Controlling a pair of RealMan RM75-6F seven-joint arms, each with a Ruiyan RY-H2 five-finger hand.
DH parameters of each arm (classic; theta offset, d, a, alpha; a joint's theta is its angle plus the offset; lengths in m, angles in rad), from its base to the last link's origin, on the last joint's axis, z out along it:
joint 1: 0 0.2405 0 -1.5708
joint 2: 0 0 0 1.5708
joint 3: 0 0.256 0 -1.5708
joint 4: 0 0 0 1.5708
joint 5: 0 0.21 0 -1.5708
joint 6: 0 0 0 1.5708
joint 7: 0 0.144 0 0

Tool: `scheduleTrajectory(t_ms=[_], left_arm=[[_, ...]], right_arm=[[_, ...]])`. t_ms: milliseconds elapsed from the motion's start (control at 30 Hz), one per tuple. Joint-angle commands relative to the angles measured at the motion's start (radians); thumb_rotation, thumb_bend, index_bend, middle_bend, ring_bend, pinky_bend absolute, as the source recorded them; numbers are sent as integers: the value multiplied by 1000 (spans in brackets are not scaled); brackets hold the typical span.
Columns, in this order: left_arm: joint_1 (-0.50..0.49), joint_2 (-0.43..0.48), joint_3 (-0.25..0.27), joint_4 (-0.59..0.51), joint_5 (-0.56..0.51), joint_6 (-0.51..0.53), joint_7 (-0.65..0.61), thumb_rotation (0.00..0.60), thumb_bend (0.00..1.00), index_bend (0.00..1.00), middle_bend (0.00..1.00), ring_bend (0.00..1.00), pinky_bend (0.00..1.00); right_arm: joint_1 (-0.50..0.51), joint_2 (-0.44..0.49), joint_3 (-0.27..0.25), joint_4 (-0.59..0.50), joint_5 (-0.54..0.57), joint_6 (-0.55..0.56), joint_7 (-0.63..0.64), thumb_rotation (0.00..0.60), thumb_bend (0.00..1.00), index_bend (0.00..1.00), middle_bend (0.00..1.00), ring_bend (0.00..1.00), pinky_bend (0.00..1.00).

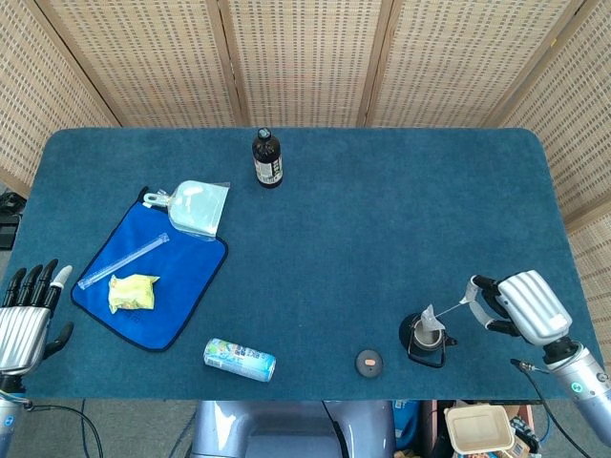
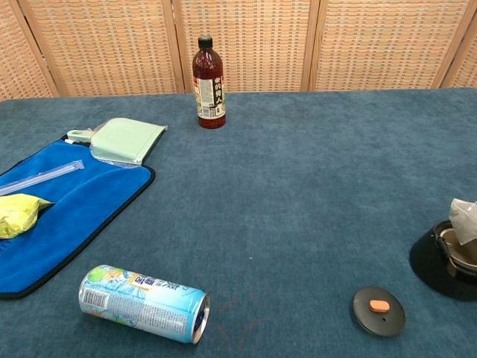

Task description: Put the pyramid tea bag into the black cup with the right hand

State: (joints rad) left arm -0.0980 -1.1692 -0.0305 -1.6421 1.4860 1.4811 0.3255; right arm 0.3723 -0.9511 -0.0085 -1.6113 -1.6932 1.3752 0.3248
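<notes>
The black cup (image 1: 426, 342) stands near the front right of the table, and shows at the right edge of the chest view as black cup (image 2: 441, 262). The pale pyramid tea bag (image 1: 431, 319) sits at the cup's mouth, its top poking above the rim; the chest view shows the tea bag (image 2: 463, 219) cut by the frame edge. A thin string runs from it up to my right hand (image 1: 511, 305), which pinches the string's end just right of the cup. My left hand (image 1: 29, 315) hovers at the front left edge, fingers spread, holding nothing.
A round black lid (image 1: 369, 362) with an orange dot lies left of the cup. A drink can (image 1: 239, 359) lies on its side at the front. A blue cloth (image 1: 177, 286) holds a yellow packet (image 1: 132, 292), a clear tube and a green dustpan (image 1: 199, 209). A dark bottle (image 1: 267, 158) stands at the back.
</notes>
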Motion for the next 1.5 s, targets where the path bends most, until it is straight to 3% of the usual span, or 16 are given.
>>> scheduleTrajectory(t_ms=[33,500,1067,1500], left_arm=[[0,0,0,-1,0,0,1,600,349,0,0,0,0],[0,4,0,-9,0,1,6,600,349,0,0,0,0],[2,2,2,1,-6,-2,-2,600,349,0,0,0,0],[8,-3,5,19,-15,-4,-19,600,349,0,0,0,0]], right_arm=[[-3,-5,-1,4,0,-1,2,600,670,713,1000,1000,1000],[-22,-24,-12,28,-15,3,14,600,671,715,1000,1000,1000],[21,-74,-35,37,-15,-139,-69,600,671,715,1000,1000,1000],[59,-103,15,22,90,-225,-176,600,671,670,997,1000,1000]])
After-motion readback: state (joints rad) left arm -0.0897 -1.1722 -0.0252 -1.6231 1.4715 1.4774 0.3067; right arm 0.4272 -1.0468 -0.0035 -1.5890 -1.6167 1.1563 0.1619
